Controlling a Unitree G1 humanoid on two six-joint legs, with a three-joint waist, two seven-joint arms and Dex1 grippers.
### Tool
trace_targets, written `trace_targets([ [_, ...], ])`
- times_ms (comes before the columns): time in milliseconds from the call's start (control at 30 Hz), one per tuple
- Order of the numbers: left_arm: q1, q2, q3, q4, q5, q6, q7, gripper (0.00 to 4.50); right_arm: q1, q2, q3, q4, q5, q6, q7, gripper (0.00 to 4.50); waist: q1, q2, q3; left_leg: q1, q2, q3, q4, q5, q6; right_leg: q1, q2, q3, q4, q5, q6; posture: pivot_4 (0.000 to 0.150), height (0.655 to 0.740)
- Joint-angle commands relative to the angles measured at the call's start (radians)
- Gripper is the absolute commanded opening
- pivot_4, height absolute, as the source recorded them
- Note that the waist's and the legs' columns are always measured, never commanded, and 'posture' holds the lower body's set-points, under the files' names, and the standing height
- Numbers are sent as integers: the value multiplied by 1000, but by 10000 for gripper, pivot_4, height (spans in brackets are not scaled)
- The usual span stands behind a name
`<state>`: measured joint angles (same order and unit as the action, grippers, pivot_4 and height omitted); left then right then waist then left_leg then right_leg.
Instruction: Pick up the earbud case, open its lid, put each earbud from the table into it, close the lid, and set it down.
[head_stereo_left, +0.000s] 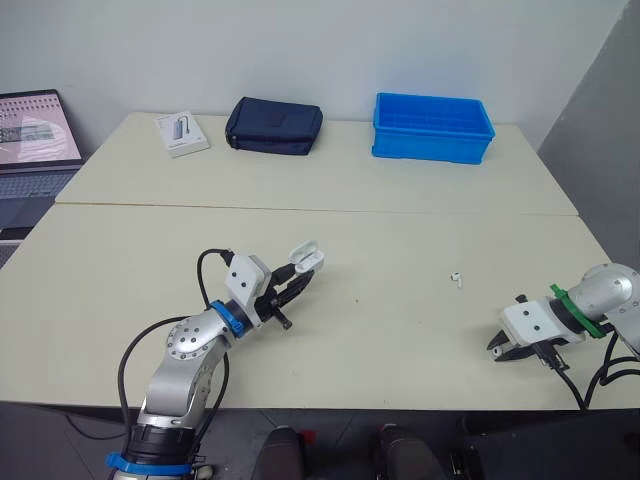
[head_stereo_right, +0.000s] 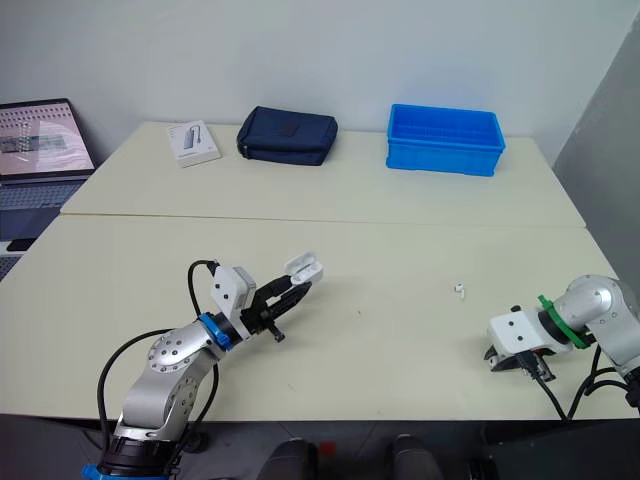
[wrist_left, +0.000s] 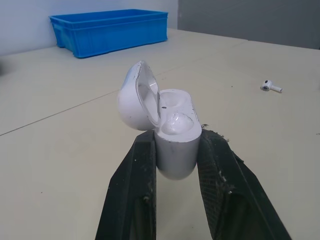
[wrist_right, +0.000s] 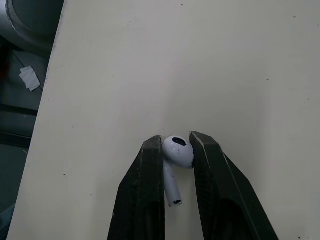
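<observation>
Case was clamped lid-open in left gripper, seemingly ready to receive the earbud pinched by right gripper.

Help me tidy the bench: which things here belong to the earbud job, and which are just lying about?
Job: open earbud case in left gripper; earbud in right gripper; second earbud on table.
Lying about: blue bin, dark pouch, white box, laptop.

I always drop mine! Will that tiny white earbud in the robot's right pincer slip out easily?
Possibly: the earbud looks smooth and glossy, and the right pincer pinches only its rounded head. It looks very light, so a gentle squeeze should do. Dropped, it might roll.
</observation>
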<state>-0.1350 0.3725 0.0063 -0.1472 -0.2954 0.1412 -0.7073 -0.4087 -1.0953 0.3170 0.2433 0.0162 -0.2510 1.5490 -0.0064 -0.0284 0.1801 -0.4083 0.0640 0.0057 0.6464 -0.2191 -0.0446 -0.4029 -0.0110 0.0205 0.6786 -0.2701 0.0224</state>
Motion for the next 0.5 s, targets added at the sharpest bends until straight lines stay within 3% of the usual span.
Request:
trace_targets([
  [33,-5,10,10,-34,-11,-11,0,7773,28,-49,34,25,13,9,65,4276,2,0,0,0,0,0,0,0,0,0,0,0,0,0,0,1500,7357],
  [367,-28,9,3,-28,-13,0,0,7773,40,-62,37,53,32,11,59,4276,7,0,0,0,0,0,-1,0,0,-1,0,-1,0,-1,-1,1500,7357],
  [500,-35,7,2,-20,-13,-1,-2,7773,39,-52,32,62,23,-5,48,17954,5,-1,0,0,0,0,-1,0,0,0,0,0,0,0,-1,1500,7357],
])
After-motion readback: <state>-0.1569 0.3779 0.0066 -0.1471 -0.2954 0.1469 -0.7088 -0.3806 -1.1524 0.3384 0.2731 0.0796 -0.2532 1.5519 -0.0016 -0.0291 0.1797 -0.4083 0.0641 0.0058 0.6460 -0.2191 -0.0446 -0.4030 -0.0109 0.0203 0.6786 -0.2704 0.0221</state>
